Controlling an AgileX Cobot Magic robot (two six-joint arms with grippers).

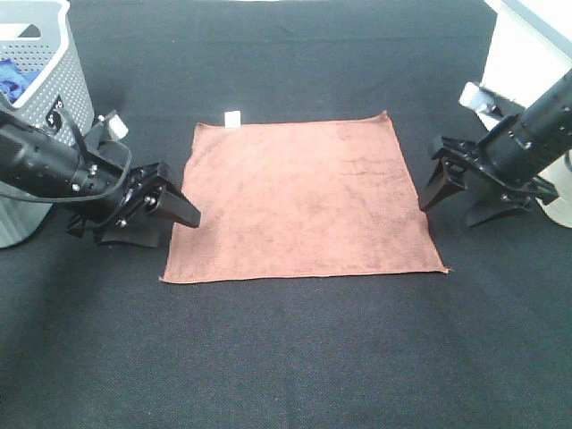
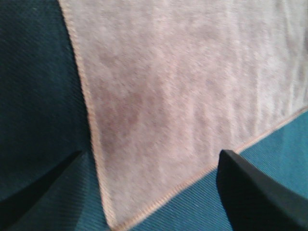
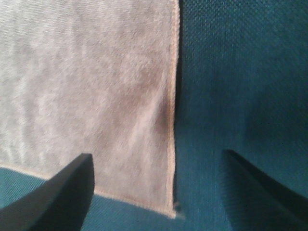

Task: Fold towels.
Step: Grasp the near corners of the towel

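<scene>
A brown towel (image 1: 304, 201) lies spread flat on the black table, with a small white tag (image 1: 232, 118) at its far left corner. My left gripper (image 1: 165, 228) is open and empty, low beside the towel's left edge near the front left corner. In the left wrist view the towel (image 2: 192, 86) and its corner lie between the open fingers (image 2: 255, 192) of that gripper (image 2: 151, 154). My right gripper (image 1: 451, 210) is open and empty, just off the towel's right edge. In the right wrist view the towel (image 3: 96, 86) and its front right corner lie between that gripper's (image 3: 156, 155) fingers.
A grey perforated laundry basket (image 1: 54, 80) stands at the far left behind the left arm, with something blue (image 1: 11, 82) inside. A white object (image 1: 527, 54) stands at the far right behind the right arm. Black table surface (image 1: 295, 357) lies in front of the towel.
</scene>
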